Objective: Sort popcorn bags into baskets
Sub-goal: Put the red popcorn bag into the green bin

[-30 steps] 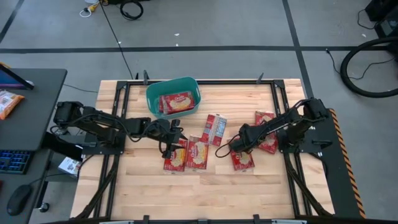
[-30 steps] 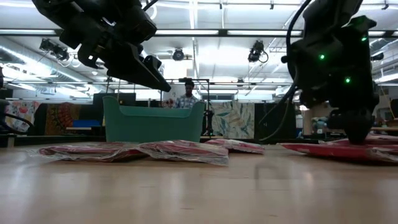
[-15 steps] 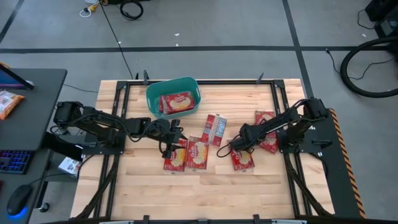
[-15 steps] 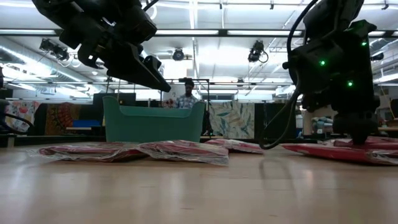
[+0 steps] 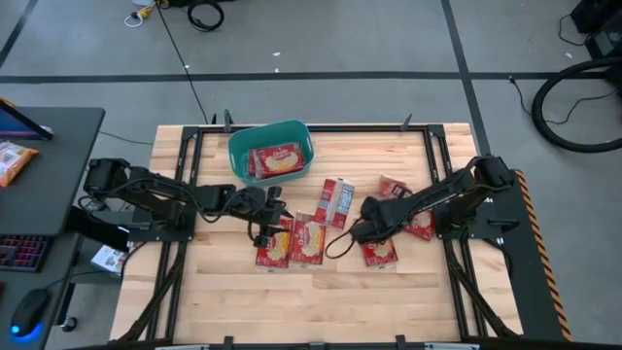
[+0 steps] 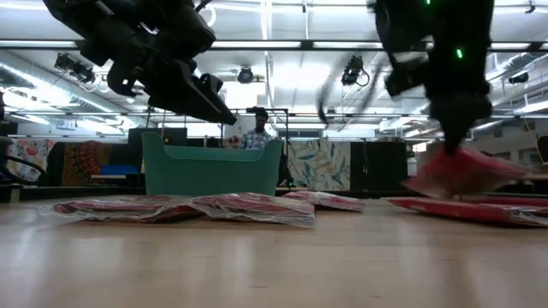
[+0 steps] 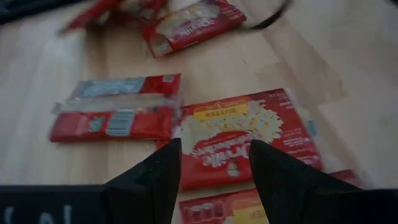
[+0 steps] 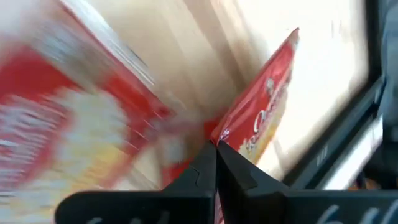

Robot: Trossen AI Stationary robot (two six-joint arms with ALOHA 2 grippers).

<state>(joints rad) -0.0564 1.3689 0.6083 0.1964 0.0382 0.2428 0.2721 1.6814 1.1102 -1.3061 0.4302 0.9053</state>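
Note:
The teal basket [image 5: 243, 146] stands at the table's far left with two overlapping popcorn bags [image 5: 277, 158] lying in it. Several red popcorn bags lie flat on the wood, among them two side by side [image 5: 275, 243] [image 5: 309, 241]. My left gripper [image 7: 214, 168] hovers open above one of these [image 7: 249, 134]. My right gripper [image 5: 397, 197] is shut on another popcorn bag [image 5: 394, 185] right of the table's middle. That bag shows blurred and raised in the low view [image 6: 462, 171]. My right gripper pinches the popcorn bag at its edge [image 8: 227, 134] between the two shut fingers. The fingers slant down from above. The bag is tilted and lifted clear of the table, and the rest of it reaches away from the fingertips [image 8: 267, 93].
More bags lie near the right arm [image 5: 379, 251] [image 5: 420, 226], and one near the table's middle [image 5: 335, 199]. A dark desk [image 5: 39, 146] with an orange snack bag [image 5: 15, 160] stands left of the table. A person [image 6: 255, 133] is seen beyond the basket.
My right gripper has risen and gone toward the table's left. The popcorn bag that lay flat beneath it has come up with it, tilted and clear of the wood.

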